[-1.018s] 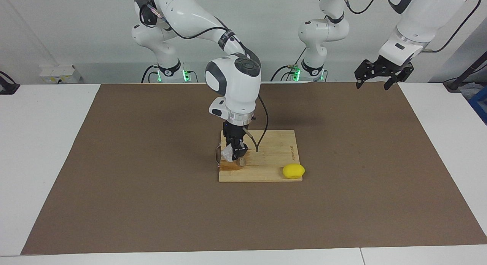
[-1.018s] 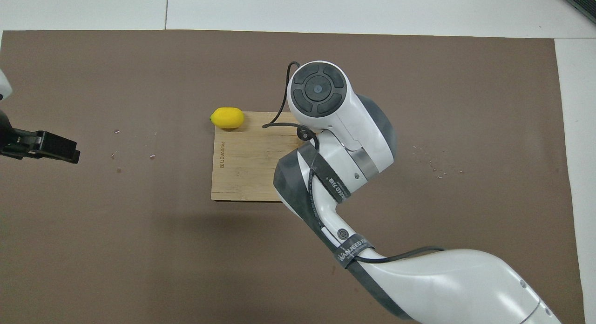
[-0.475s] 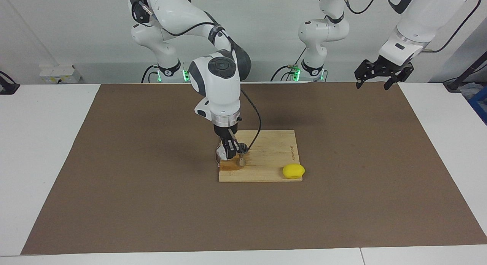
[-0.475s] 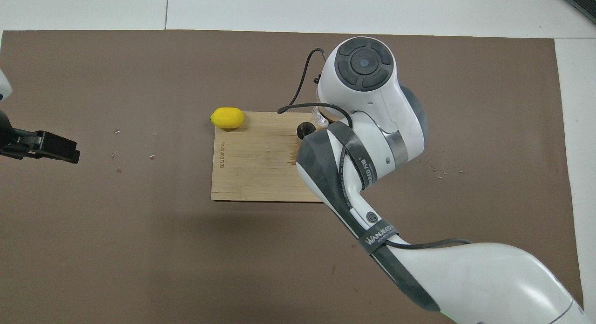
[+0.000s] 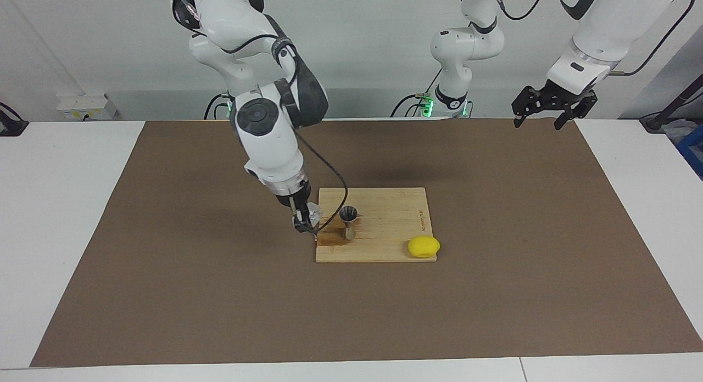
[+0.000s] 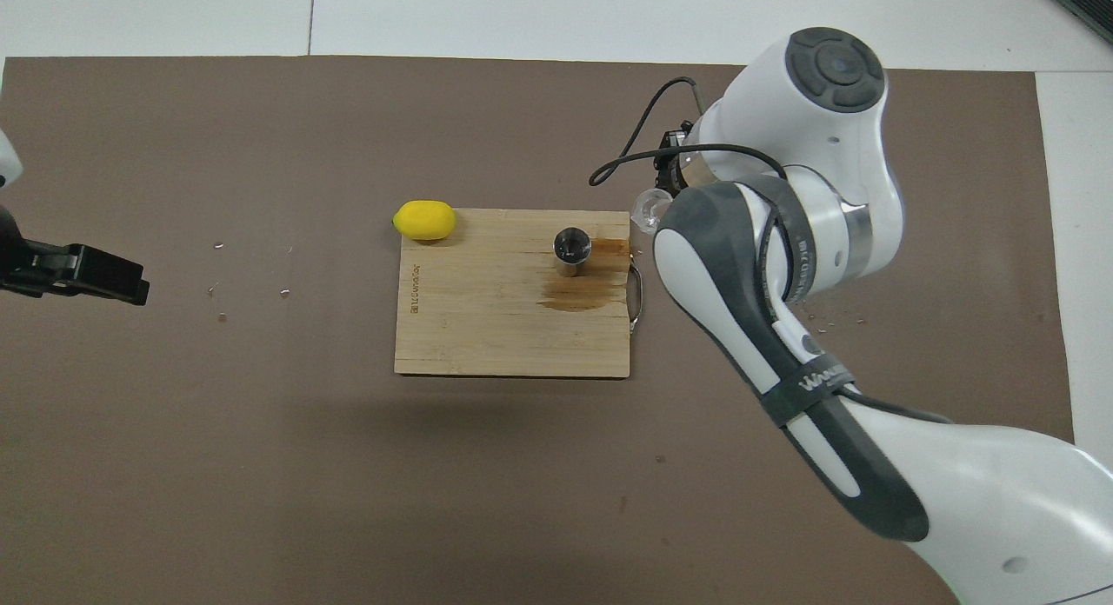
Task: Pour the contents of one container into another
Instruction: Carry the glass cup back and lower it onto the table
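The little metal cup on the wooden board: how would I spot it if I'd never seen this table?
Find the wooden cutting board mid-table on the brown mat. The steel jigger stands upright on it by a dark wet stain. It is shiny and hourglass-shaped, unlike the yellow lemon at the board's corner.

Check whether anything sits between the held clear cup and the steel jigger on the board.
Nothing visible does. The right gripper holds the clear cup at the cutting board edge, beside the jigger; only bare, stained wood lies between them.
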Tool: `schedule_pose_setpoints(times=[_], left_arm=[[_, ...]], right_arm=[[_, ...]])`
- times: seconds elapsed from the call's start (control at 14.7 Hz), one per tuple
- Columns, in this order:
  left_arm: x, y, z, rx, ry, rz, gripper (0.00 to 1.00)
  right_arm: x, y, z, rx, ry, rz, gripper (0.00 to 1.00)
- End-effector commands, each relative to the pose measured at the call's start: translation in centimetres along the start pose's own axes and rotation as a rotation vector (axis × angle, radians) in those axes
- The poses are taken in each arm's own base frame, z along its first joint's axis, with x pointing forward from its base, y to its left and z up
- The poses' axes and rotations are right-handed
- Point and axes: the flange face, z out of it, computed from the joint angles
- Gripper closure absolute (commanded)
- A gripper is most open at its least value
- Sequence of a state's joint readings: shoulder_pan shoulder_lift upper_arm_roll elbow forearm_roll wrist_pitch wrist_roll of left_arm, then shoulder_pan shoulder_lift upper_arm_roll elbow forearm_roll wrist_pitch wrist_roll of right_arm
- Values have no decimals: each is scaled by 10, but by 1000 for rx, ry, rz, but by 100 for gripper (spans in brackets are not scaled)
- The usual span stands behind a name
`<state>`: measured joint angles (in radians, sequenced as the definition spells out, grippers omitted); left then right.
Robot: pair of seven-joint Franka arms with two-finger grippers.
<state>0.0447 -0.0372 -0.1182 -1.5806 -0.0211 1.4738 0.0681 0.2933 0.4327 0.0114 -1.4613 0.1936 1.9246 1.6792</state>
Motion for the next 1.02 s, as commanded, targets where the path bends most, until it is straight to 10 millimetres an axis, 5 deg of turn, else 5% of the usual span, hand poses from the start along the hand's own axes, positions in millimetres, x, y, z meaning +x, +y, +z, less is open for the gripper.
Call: schedule_pose_setpoints(times=[0.0,0.34,0.54,0.95], left_arm=[[-4,-1,1,-9,-2,2,0],[-4,-1,1,-9,-2,2,0],[-4,-1,1,-9,-2,2,0],[-4,-1,1,-9,-2,2,0]], right_arm=[[46,17,-7,-24,-100,47,100],[131,56,37,72,-260,104,100],[187,75,45,84,-324,162,100],[254,97,65,99,-388,149,100]])
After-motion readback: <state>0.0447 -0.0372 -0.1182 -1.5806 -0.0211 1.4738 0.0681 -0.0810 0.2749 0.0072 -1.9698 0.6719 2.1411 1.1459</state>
